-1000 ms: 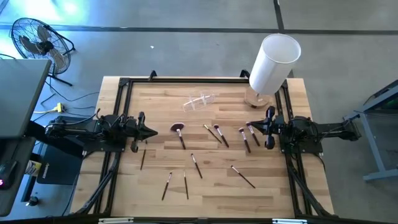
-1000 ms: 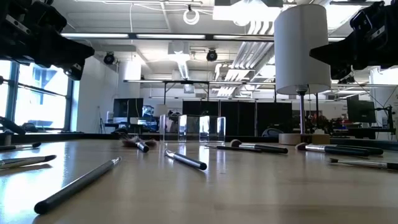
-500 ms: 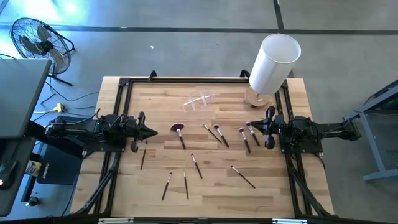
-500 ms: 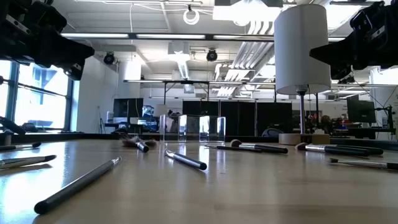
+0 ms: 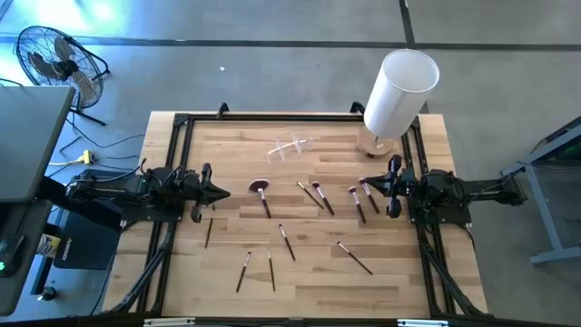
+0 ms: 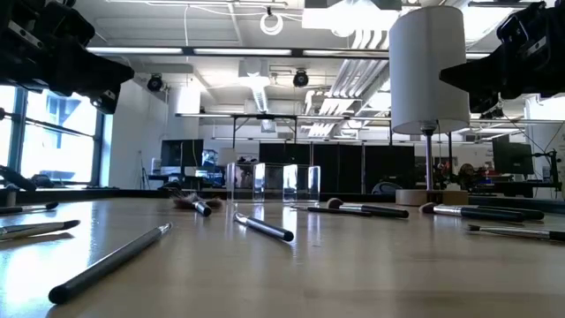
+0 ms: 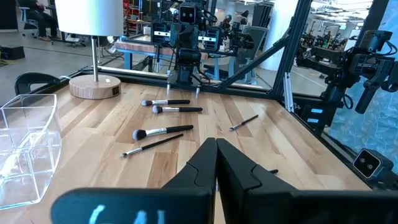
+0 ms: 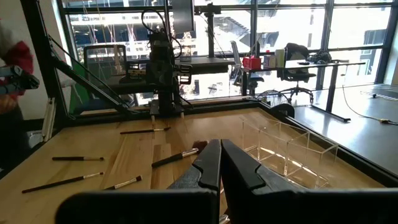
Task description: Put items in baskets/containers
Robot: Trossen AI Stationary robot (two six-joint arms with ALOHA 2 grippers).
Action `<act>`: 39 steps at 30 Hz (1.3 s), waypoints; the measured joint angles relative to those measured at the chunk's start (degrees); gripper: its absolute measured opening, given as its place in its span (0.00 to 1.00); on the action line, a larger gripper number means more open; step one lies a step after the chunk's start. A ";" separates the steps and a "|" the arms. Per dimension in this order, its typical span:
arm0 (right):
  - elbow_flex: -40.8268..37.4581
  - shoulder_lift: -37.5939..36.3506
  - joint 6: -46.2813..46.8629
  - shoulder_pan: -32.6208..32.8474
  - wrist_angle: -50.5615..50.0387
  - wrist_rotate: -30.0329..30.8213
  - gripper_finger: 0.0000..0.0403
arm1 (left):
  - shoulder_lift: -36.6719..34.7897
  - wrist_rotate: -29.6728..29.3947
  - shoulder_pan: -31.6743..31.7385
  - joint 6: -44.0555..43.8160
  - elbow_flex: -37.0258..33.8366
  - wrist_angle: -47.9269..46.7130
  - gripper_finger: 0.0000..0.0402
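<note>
Several slim dark makeup brushes (image 5: 286, 241) lie flat and scattered over the wooden table; one with a reddish fan tip (image 5: 260, 189) lies near the middle. The small clear plastic holder (image 5: 292, 147) stands on the table toward the far edge and also shows in the left wrist view (image 7: 28, 143) and the right wrist view (image 8: 289, 152). My left gripper (image 5: 225, 192) hovers shut at the table's left side, pointing right. My right gripper (image 5: 365, 183) hovers shut at the right side, pointing left, above two brushes (image 5: 363, 200). Neither touches anything.
A tall white cylinder (image 5: 399, 91) on a round wooden base (image 5: 374, 143) stands at the far right corner. A black metal frame (image 5: 177, 123) runs along the table's edges. A fan (image 5: 50, 59) stands on the floor beyond the far left corner. Bare wood (image 5: 408, 272) lies near the front edge.
</note>
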 joint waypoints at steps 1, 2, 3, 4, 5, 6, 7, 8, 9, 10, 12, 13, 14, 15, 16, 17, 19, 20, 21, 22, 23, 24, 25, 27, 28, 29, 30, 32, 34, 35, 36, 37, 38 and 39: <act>0.00 0.01 0.00 0.01 0.00 -0.01 0.00 | 0.00 0.00 0.00 -0.02 0.00 0.00 0.00; 0.00 0.01 0.02 0.01 0.00 0.00 0.00 | 0.00 -0.01 -0.02 0.00 0.00 0.00 0.00; 0.00 0.00 0.00 0.01 0.00 -0.01 0.00 | 0.00 -0.01 -0.01 -0.01 0.01 0.00 0.00; 0.00 0.00 0.00 0.00 0.00 -0.01 0.00 | 0.00 0.00 -0.01 0.00 0.01 0.00 0.00; 0.00 -0.01 0.00 0.00 0.01 0.00 0.00 | -0.01 0.00 0.00 -0.02 0.02 0.00 0.00; 0.00 0.00 0.01 0.01 0.00 0.01 0.00 | 0.00 0.00 0.00 0.00 0.02 0.00 0.00; 0.00 0.01 0.02 -0.01 0.00 -0.01 0.00 | -0.02 0.00 0.00 0.00 0.02 0.00 0.00; 0.00 0.01 0.02 -0.01 0.00 0.01 0.00 | 0.00 0.00 -0.02 0.00 0.00 0.00 0.00; 0.00 0.00 0.02 0.00 0.00 0.01 0.00 | -0.02 -0.02 -0.02 0.00 0.02 0.00 0.00; 0.00 0.00 0.01 0.00 0.01 -0.01 0.00 | 0.00 0.00 -0.02 0.00 0.02 0.00 0.00; 0.00 0.00 0.00 -0.01 0.00 0.00 0.00 | 0.00 -0.02 0.00 0.00 0.02 0.00 0.00; 0.00 0.00 0.00 0.00 0.01 0.00 0.00 | 0.00 -0.02 -0.01 -0.01 0.00 0.00 0.00; 0.00 0.01 0.00 0.01 0.01 0.00 0.00 | 0.00 0.00 0.00 -0.01 0.01 0.00 0.00; 0.00 -0.01 0.01 0.00 0.00 0.00 0.00 | 0.00 -0.01 0.00 0.00 0.02 0.00 0.00; 0.00 0.00 0.00 0.00 0.01 0.01 0.00 | -0.01 -0.01 0.00 0.00 0.01 0.00 0.00; 0.00 0.01 0.02 0.01 0.00 0.01 0.00 | -0.02 0.00 0.00 0.00 0.00 0.00 0.00; 0.00 0.01 0.00 -0.01 0.00 -0.01 0.00 | 0.00 -0.02 0.00 0.00 0.00 0.00 0.00; 0.00 0.01 0.00 -0.01 0.00 0.01 0.00 | 0.00 0.00 -0.02 0.00 0.00 0.00 0.00; 0.00 0.01 0.00 -0.01 0.00 -0.01 0.00 | 0.00 -0.02 -0.01 -0.01 0.00 0.09 0.00; 0.00 -0.01 0.02 0.01 0.00 -0.01 0.00 | 0.00 -0.04 0.00 -0.01 0.00 0.37 0.00; 0.00 0.00 0.01 0.01 0.00 -0.01 0.00 | 0.00 -0.27 0.00 -0.02 -0.04 0.85 0.00; 0.00 -0.01 0.00 -0.01 0.01 0.00 0.00 | 0.00 -0.62 0.00 -0.02 -0.07 1.25 0.00; 0.00 0.00 0.00 -0.01 0.00 0.00 0.00 | 0.00 -0.70 -0.02 -0.05 -0.09 1.36 0.00; 0.00 0.01 0.00 -0.01 0.00 0.01 0.00 | 0.00 -0.34 0.00 -2.42 -0.09 1.46 0.00; 0.00 0.01 0.01 -0.01 0.00 -0.01 0.00 | 0.00 -0.05 0.00 -4.95 -0.09 1.52 0.00; 0.00 0.01 0.00 -0.01 0.00 -0.01 0.00 | 0.00 0.27 0.00 -7.61 -0.09 1.59 0.00; 0.00 0.01 0.00 0.01 0.00 -0.01 0.00 | 0.00 0.46 0.00 -9.90 -0.09 1.71 0.00; 0.00 0.00 0.01 0.00 0.00 -0.01 0.00 | 0.00 0.56 0.00 -12.20 -0.09 1.79 0.00; 0.00 0.00 0.01 0.00 0.01 -0.01 0.00 | 0.04 -0.31 0.00 -10.84 -0.09 2.84 0.00; 0.00 -0.01 0.02 0.01 0.00 -0.01 0.00 | 0.23 -0.67 0.00 -9.03 -0.08 3.99 0.00; 0.00 0.01 0.00 -0.01 0.00 0.01 0.00 | 0.69 -0.74 -0.02 -7.49 0.17 4.64 0.00; 0.00 0.01 0.00 0.00 0.00 -0.01 0.00 | 1.51 -0.49 -0.05 -6.47 1.02 4.49 0.00; 0.00 0.01 0.00 -0.01 0.00 -0.01 0.00 | 2.73 -0.36 -0.24 -5.74 2.34 3.85 0.00; 0.00 0.00 0.01 0.00 0.01 0.00 0.00 | 4.48 -1.03 -0.70 -5.11 3.85 3.24 0.00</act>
